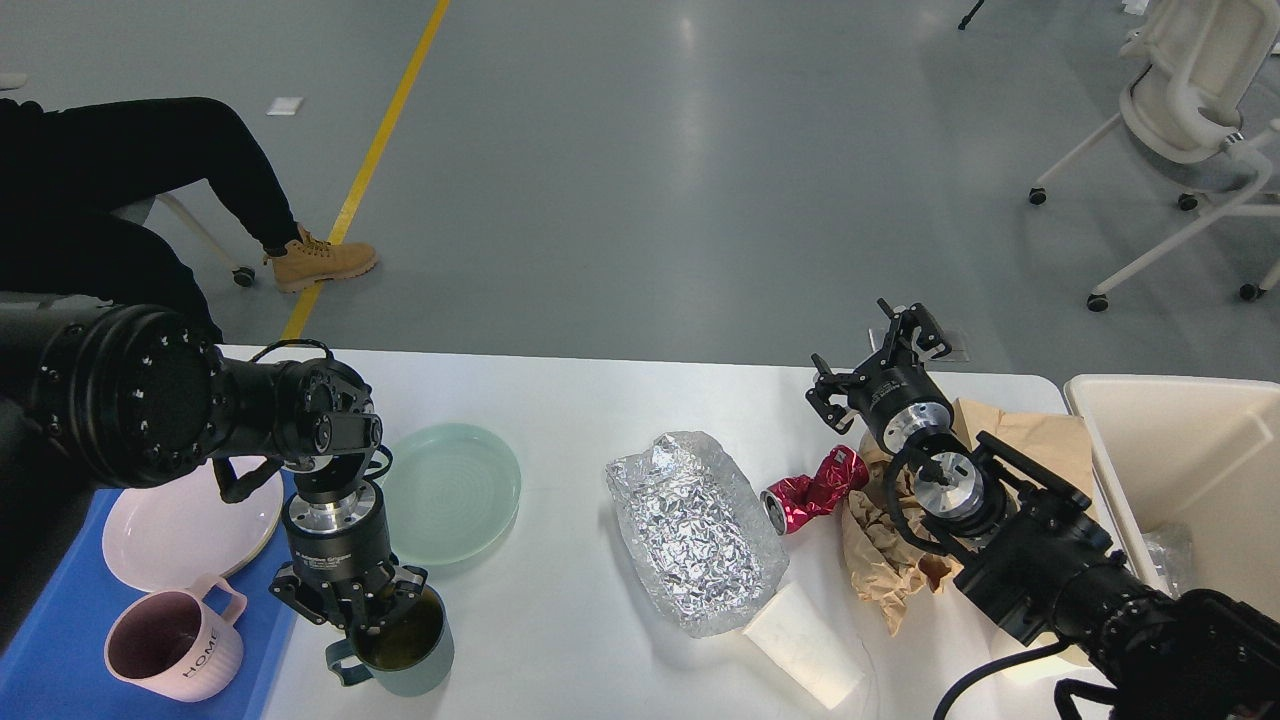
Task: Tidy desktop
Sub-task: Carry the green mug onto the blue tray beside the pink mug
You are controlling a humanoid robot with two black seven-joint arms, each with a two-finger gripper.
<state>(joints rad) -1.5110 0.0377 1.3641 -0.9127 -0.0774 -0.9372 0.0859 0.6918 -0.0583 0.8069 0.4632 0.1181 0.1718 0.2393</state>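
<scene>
Left gripper (pixel 385 612) pinching green mug (pixel 405 645) rim, likely bound for near-left blue tray (pixel 60 640); right gripper (pixel 880 365) spread, idle above desktop (pixel 560 620) litter.

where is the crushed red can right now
In the head view, the crushed red can lies on the desktop, right of centre, between the crumpled foil sheet and the brown paper.

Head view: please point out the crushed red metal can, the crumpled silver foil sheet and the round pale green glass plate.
crushed red metal can (pixel 815 488), head view, dented middle.
crumpled silver foil sheet (pixel 695 530), head view, centre.
round pale green glass plate (pixel 455 490), head view, centre.
</scene>
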